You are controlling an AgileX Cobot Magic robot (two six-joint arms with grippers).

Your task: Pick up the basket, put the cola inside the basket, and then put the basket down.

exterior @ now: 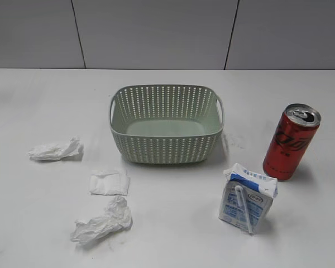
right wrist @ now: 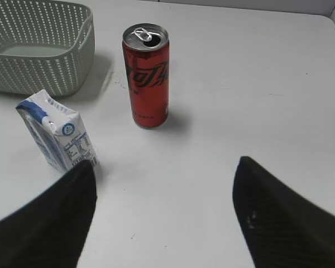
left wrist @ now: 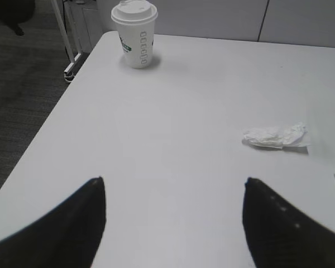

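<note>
A white worktop (exterior: 173, 234) seen from a slanted front view, with no robot arm visible in that view.

Nearest on the left lies a crumpled white tissue (exterior: 102, 221). Nearest on the right stands a blue-and-white drink carton (exterior: 247, 197) with a straw down its front. Just behind the front tissue is a flat folded tissue (exterior: 109, 182), and farther left a third crumpled tissue (exterior: 57, 149).

The cola (exterior: 291, 142), a tall slim red can with black script and a silver top, stands upright on the worktop just behind and to the right of the carton, apart from it. The basket (exterior: 166, 123), pale sage green with slotted walls and cut-out side handles, sits empty near the middle of the worktop, to the left of the cola and not touching it.

In the right wrist view, the right claw (right wrist: 164, 215) is spread wide and holds nothing; its dark fingers frame the bottom corners, above the worktop, with the cola ahead, the carton close to the left finger and the basket at upper left.

In the left wrist view, the left claw (left wrist: 174, 220) is likewise spread wide and empty over bare worktop. A crumpled tissue lies ahead to the right, and a lidded white paper cup (left wrist: 134, 33) stands at the far edge.
</note>
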